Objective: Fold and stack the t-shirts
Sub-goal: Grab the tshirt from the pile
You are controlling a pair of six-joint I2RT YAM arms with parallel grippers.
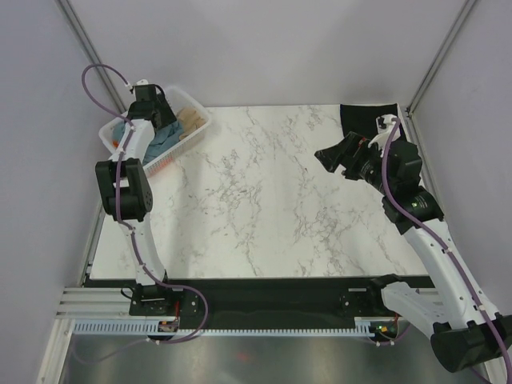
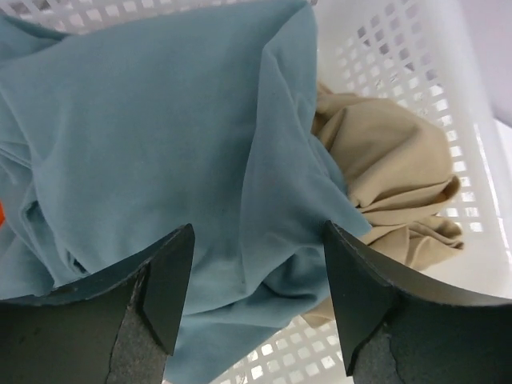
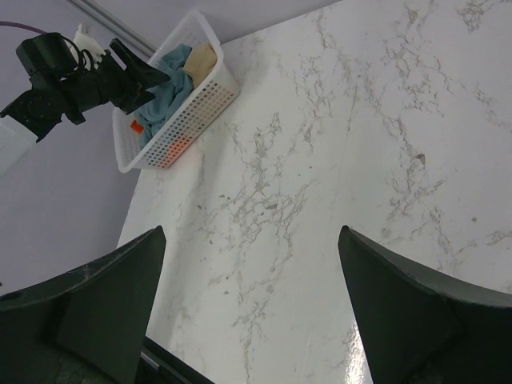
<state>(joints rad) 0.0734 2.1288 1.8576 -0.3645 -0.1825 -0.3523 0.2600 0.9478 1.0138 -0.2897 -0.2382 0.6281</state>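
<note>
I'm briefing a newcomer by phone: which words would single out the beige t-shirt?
On the white marble table, look to the far left corner for the white plastic lattice basket. Inside lies a crumpled beige cloth t-shirt, the only tan piece, beside a slate blue-grey t-shirt.

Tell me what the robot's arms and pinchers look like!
The left arm and right arm are white tubes with chunky black joints, each trailing a purple cable. The left gripper and right gripper are black, with two flat wedge-shaped fingers.
</note>
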